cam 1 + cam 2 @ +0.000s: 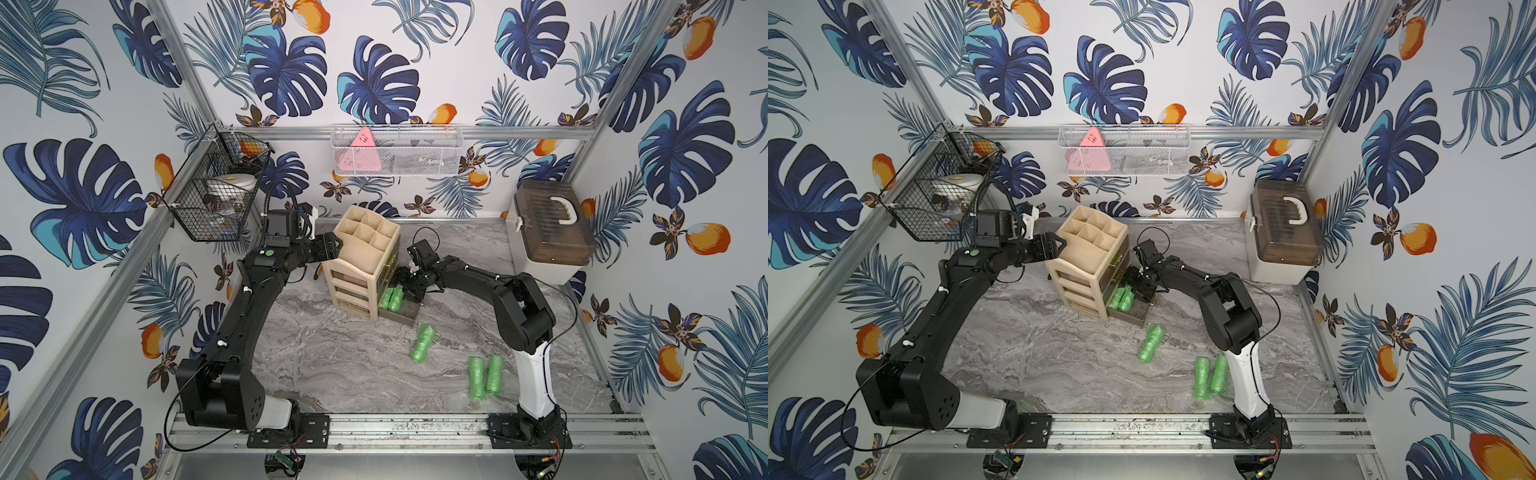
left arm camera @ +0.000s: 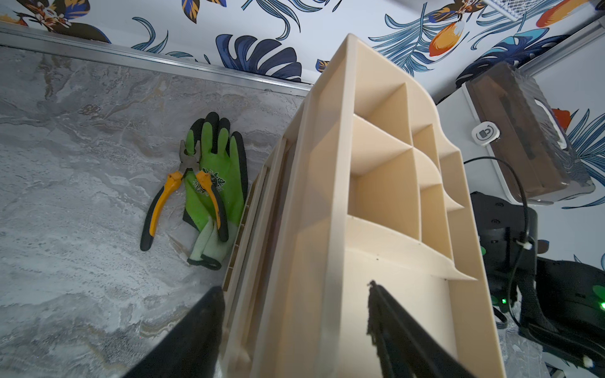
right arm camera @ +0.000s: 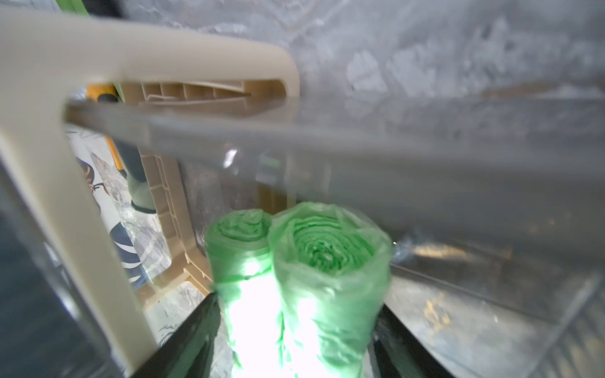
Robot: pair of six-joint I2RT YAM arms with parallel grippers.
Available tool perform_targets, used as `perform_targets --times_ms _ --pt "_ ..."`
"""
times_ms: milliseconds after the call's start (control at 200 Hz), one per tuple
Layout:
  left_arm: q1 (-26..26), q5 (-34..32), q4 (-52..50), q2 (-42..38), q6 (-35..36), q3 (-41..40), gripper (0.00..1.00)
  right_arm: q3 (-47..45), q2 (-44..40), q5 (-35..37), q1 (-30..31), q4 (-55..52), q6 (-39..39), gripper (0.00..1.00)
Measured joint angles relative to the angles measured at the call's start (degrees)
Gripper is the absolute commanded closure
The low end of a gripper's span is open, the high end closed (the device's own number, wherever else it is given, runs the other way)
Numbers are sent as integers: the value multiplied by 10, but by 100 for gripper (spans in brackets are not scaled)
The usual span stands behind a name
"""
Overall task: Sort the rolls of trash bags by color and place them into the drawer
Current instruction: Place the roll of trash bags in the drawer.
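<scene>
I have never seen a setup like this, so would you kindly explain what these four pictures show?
Two black robot arms work over a marble-patterned table. Two pictures look down from overhead; two come from cameras on the wrists. The left gripper straddles the top wall of a beige drawer organizer, apparently clamping it. The right gripper flanks two green trash-bag rolls lying in the open bottom drawer; whether it grips them is unclear. More green rolls lie loose on the table; a green glove and pliers lie beside the organizer.

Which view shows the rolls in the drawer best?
Right wrist: two green rolls fill the frame end-on, between the right gripper's fingers. Both top views show them small in the drawer; the left wrist view shows none.
</scene>
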Motion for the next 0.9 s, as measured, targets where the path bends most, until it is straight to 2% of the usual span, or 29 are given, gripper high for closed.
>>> perform_targets --times_ms 200,450,901 --pt "0 0 0 0 0 0 27 -15 -46 8 0 -26 -17 32" --pt "0 0 -4 0 0 -2 27 -15 -86 24 0 -36 -76 33" --pt "0 0 1 0 0 -4 27 -123 -228 51 0 -44 -142 37"
